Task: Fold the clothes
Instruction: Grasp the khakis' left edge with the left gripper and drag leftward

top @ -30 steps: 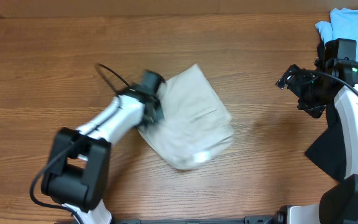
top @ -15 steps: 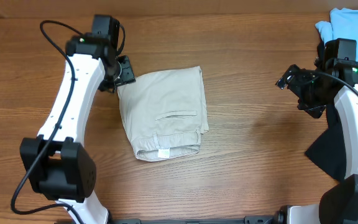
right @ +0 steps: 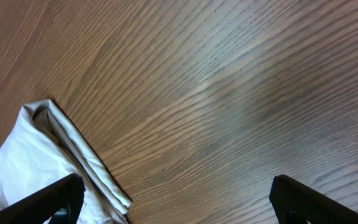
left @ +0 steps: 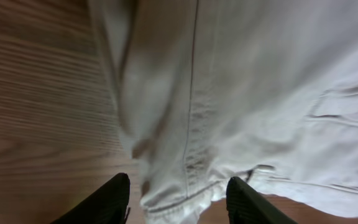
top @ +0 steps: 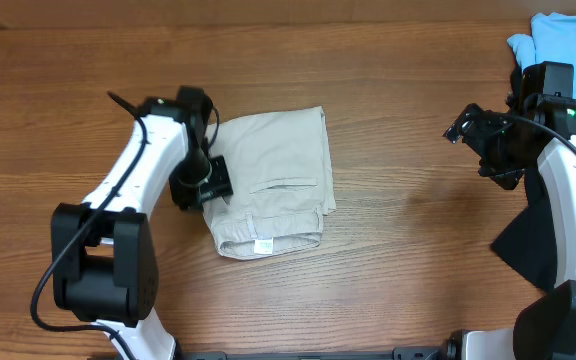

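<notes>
Straddles the left edge of the folded shorts (top: 273, 180), flat at the middle of the table (top: 398, 250), with the left gripper (left: 178, 198) half open, and farther right holds the right gripper (right: 176, 202) wide agape above bare wood, short of the light blue garment (top: 568, 45) in the far corner.

left arm (top: 138, 175) swung down from the shorts' (top: 273, 170) top corner to their left edge, fingers (left: 114, 198) astride it
</notes>
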You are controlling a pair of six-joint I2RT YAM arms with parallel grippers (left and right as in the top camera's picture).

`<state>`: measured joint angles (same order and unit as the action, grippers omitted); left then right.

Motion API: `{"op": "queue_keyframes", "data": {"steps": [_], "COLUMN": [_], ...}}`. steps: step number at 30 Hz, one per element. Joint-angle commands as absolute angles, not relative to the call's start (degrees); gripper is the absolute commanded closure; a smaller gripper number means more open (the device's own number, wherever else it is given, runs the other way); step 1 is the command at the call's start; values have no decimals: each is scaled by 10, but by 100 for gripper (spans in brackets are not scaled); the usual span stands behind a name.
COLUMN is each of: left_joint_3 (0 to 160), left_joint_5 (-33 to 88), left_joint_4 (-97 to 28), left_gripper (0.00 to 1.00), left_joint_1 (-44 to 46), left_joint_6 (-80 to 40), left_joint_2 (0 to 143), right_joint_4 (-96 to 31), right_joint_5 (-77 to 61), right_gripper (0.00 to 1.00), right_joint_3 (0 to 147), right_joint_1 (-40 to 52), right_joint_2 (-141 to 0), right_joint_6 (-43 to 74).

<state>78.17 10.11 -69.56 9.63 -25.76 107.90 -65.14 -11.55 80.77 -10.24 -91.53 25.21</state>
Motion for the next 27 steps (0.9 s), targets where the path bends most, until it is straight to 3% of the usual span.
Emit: {"op": "queue_keyframes", "data": {"steps": [1,6,8,22,27], "left_joint_3": [746,736,733,628,627], "left_joint_5": [131,129,120,106,-23], "left_joint_4": [-686,-685,-684,-577,-564], "left_gripper": [45,24,5,5,6], "left_joint_1": [103,109,118,141,133], "left_joint_6": [-269,-263,-261,-295,-329], "left_joint_2": [1079,1079,1079,1079,1079], "right_joint_4": [-648,-648,-648,-648,-648], "right_joint_5": [-111,-111,-111,-111,-111], "right_gripper": [0,0,0,0,0], "right_joint_3": [812,812,812,812,812], "right_joint_1": [-103,-103,-103,-103,-103], "right_joint_2": [-915,-914,-914,-914,-914], "right_joint_6": [251,251,251,251,251]}}
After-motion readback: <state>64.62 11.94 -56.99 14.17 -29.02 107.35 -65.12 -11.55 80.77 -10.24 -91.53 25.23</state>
